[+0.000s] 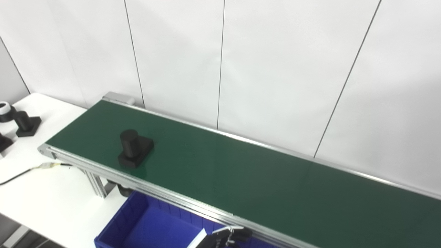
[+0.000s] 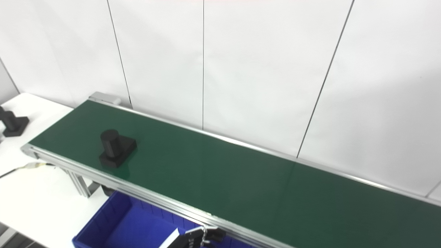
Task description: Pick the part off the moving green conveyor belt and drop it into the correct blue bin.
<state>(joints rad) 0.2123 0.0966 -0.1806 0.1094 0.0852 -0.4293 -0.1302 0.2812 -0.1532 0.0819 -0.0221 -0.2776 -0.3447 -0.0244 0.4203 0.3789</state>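
A green conveyor belt (image 1: 241,172) in a silver frame is running slantwise across a white counter (image 1: 51,193), backed by a white panelled wall (image 1: 275,69). The part (image 1: 134,147), a black block with an upright round post, is riding on the belt near its left end, close to the near rail. Below that rail a blue bin (image 1: 144,224) is sitting beside the belt's leg, its right side cut off by the bottom of the frame. Left of the belt's end, more black parts (image 1: 24,123) are standing on the counter, partly clipped by the edge, and a cable (image 1: 20,174) is trailing toward the belt's corner. Only the tips of my left hand (image 1: 225,237) are poking up at the bottom edge, over the bin and just below the near rail; I cannot tell whether the fingers are spread or pressed together. My right hand is staying out of view.
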